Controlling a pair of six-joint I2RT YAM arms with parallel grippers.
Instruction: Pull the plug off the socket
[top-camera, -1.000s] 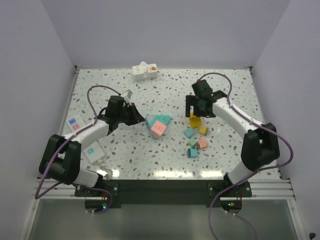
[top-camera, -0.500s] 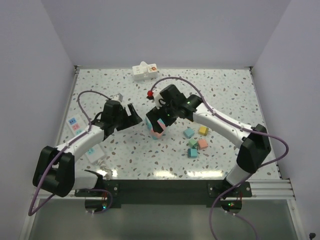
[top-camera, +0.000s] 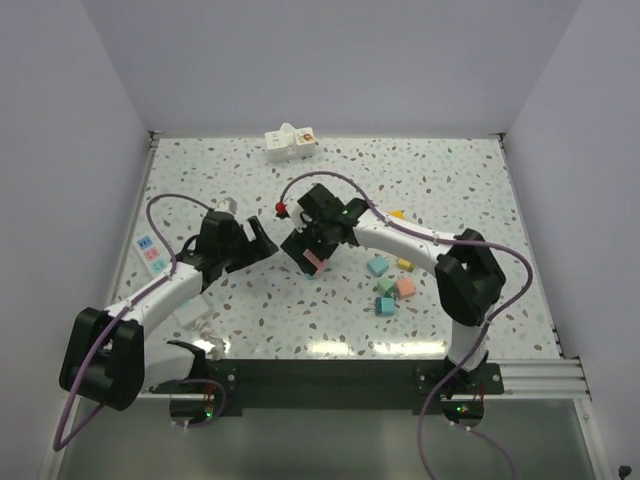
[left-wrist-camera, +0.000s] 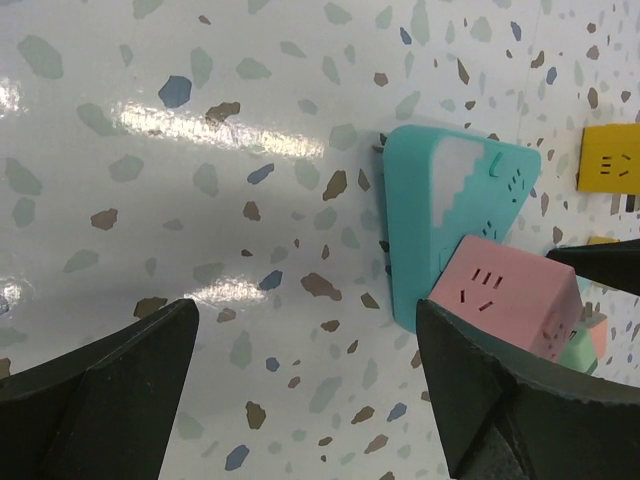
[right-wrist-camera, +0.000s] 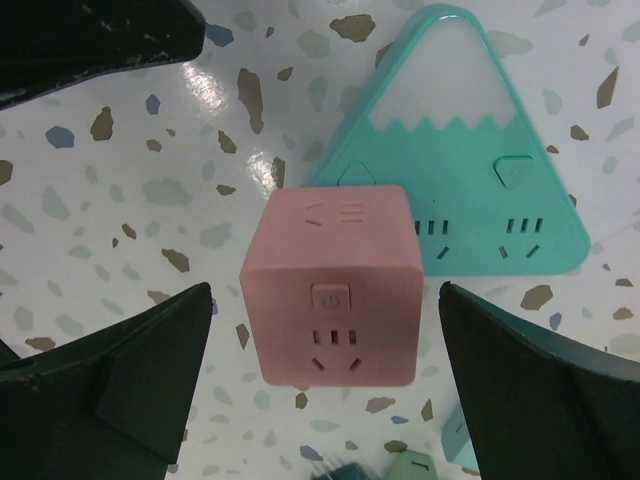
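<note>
Pre-grasp. Right end effector (right-wrist-camera: 325, 300), open, over plug (right-wrist-camera: 330, 285); left end effector (left-wrist-camera: 305, 320), open, at 9 o'clock of socket (left-wrist-camera: 440, 230). Next, likely: grip plug, brace socket.

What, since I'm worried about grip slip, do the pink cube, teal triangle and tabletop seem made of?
Pink cube: probably matte moulded plastic; even colour, rounded edges, moulded slots. Teal triangle: smooth plastic, slight sheen, with a frosted white panel. Tabletop: glossy speckled terrazzo look with bright glare; stone or laminate, cannot tell.
</note>
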